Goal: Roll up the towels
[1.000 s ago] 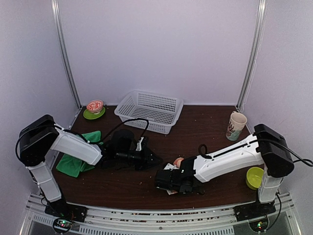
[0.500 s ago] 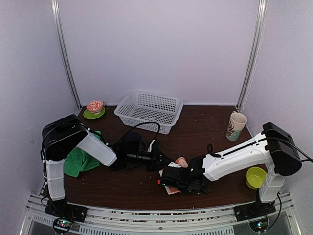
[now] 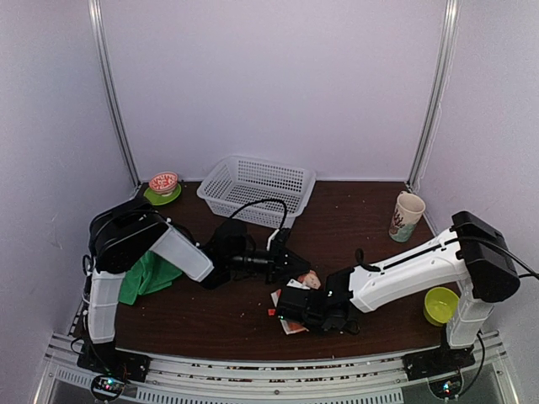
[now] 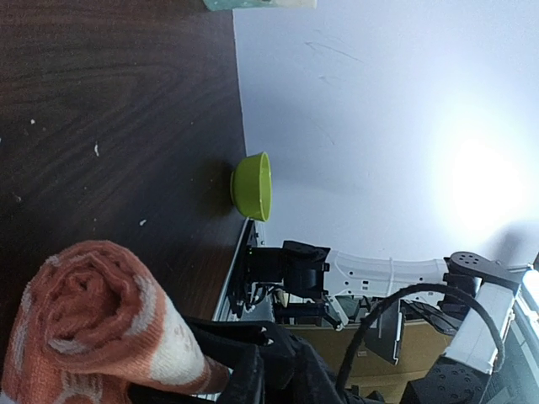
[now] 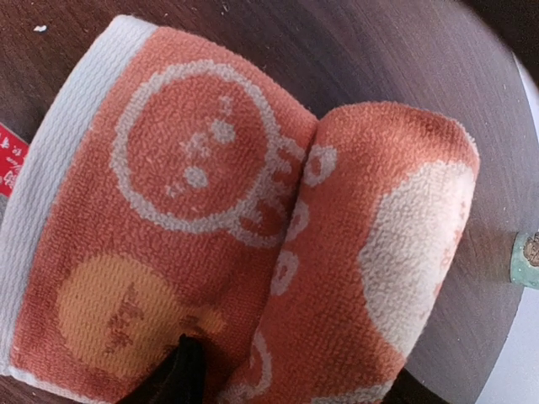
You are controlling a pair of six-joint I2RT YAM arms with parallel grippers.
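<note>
Found green towel (image 3: 145,276) bunched by the left edge of the table (image 3: 354,210). Spotted orange towel (image 3: 312,279) near the middle of the front edge, between left gripper (image 3: 301,268) and right gripper (image 3: 290,305). Noted white basket (image 3: 257,189) at the back edge, lime bowl (image 3: 438,305) near the front right corner.

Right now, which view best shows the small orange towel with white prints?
Right wrist: the orange printed towel fills it, partly rolled. Left wrist shows only the roll's spiral end; top external, mostly hidden scraps.

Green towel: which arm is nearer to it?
Left. The left arm passes right beside the green towel; the right arm reaches in from the opposite side, well away.
</note>
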